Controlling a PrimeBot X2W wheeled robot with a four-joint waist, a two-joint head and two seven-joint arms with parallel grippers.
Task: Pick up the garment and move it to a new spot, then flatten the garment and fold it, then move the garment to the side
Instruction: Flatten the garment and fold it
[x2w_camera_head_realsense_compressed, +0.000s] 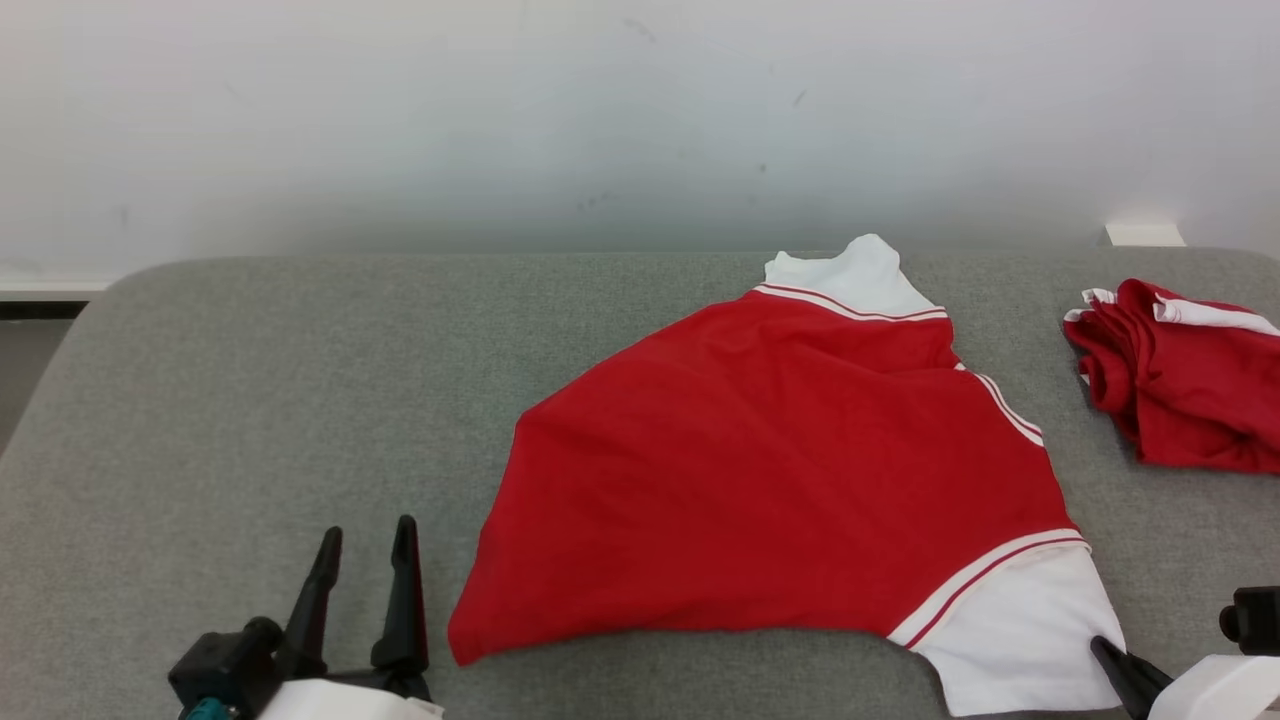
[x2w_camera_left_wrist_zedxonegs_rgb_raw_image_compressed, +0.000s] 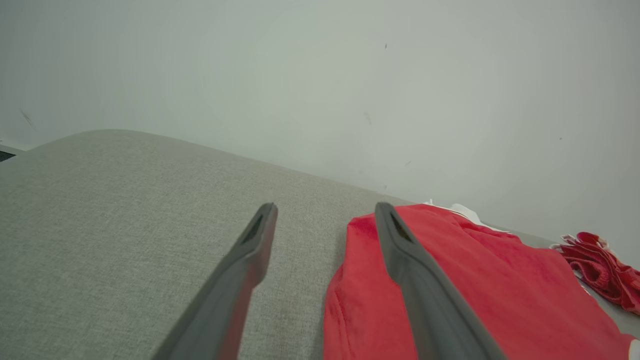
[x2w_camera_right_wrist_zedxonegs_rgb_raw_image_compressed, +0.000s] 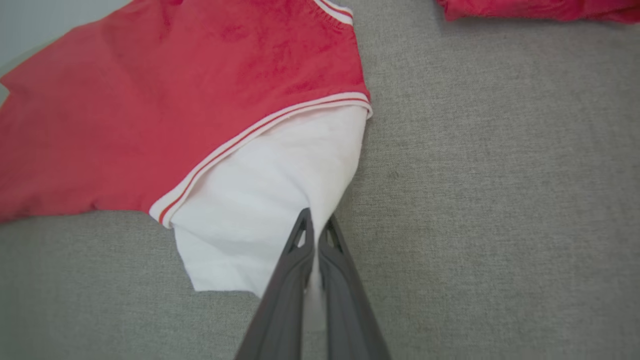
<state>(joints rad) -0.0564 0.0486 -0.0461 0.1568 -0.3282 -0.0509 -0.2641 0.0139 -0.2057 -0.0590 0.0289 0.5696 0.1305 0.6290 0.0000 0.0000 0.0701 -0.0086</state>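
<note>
Our right gripper (x2w_camera_right_wrist_zedxonegs_rgb_raw_image_compressed: 315, 220) is pinched shut on the white sleeve (x2w_camera_right_wrist_zedxonegs_rgb_raw_image_compressed: 260, 200) of the red-and-white shirt (x2w_camera_head_realsense_compressed: 780, 470), which lies spread right of centre on the grey worktop (x2w_camera_head_realsense_compressed: 250, 400). Our left gripper (x2w_camera_head_realsense_compressed: 368, 530) stands wide open and empty, left of the shirt. Another red garment (x2w_camera_head_realsense_compressed: 1180, 380) lies bunched at the right edge.

Red shirt (x2w_camera_head_realsense_compressed: 780, 470) lies spread on the grey table (x2w_camera_head_realsense_compressed: 250, 400), left gripper (x2w_camera_head_realsense_compressed: 368, 530) gaping alongside, right gripper (x2w_camera_head_realsense_compressed: 1102, 648) closed at its white sleeve (x2w_camera_head_realsense_compressed: 1020, 630), crumpled red bundle (x2w_camera_head_realsense_compressed: 1180, 385) far right
</note>
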